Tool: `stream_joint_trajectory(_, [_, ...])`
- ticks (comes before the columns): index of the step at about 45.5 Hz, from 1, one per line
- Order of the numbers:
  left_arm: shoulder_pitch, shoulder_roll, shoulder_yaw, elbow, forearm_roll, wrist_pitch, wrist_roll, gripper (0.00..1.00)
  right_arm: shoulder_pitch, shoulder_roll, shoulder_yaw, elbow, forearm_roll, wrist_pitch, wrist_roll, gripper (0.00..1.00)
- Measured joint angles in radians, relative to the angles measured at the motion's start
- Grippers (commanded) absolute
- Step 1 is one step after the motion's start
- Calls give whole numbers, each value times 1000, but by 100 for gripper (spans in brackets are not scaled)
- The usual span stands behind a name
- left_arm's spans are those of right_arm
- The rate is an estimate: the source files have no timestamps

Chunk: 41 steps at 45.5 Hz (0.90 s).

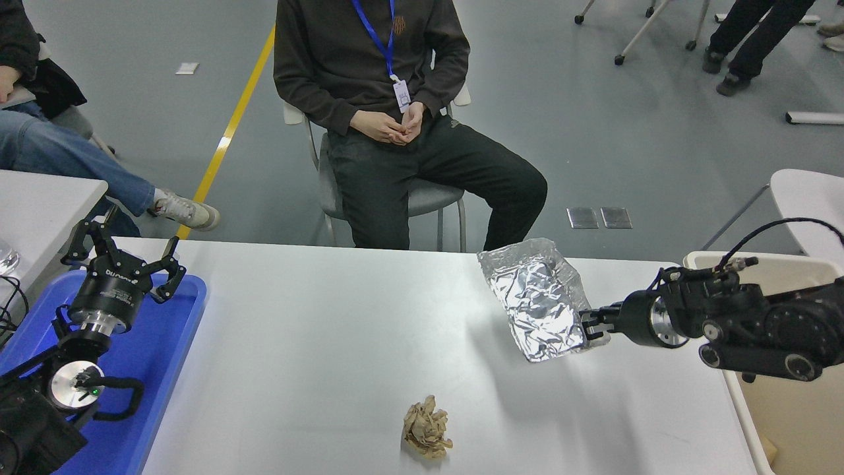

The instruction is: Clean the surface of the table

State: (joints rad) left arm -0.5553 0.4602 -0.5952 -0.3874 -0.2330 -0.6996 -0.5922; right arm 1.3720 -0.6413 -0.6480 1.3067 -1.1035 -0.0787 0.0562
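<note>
At the table's left edge the left gripper hangs parked over a blue tray, its fingers spread wide and holding nothing. The table surface stretches rightward from the tray — pale, smooth, mostly bare. Near its front edge, about midway across, lies a crumpled brown paper ball. Toward the far right corner the right gripper pinches the edge of a sheet of crinkled foil, lifted clear of the table with its shadow below. Beyond the right edge stands a beige bin — the right arm crosses above it.
</note>
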Motion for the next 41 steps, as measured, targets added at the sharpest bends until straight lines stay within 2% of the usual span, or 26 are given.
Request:
stream_joint_trajectory(23, [0,0,0,0,0,0,0,100,109,-272,2,172,-40,100,32,0])
stream_joint_trajectory(41, [0,0,0,0,0,0,0,100,189,-410,8,241,-77,169,58,0])
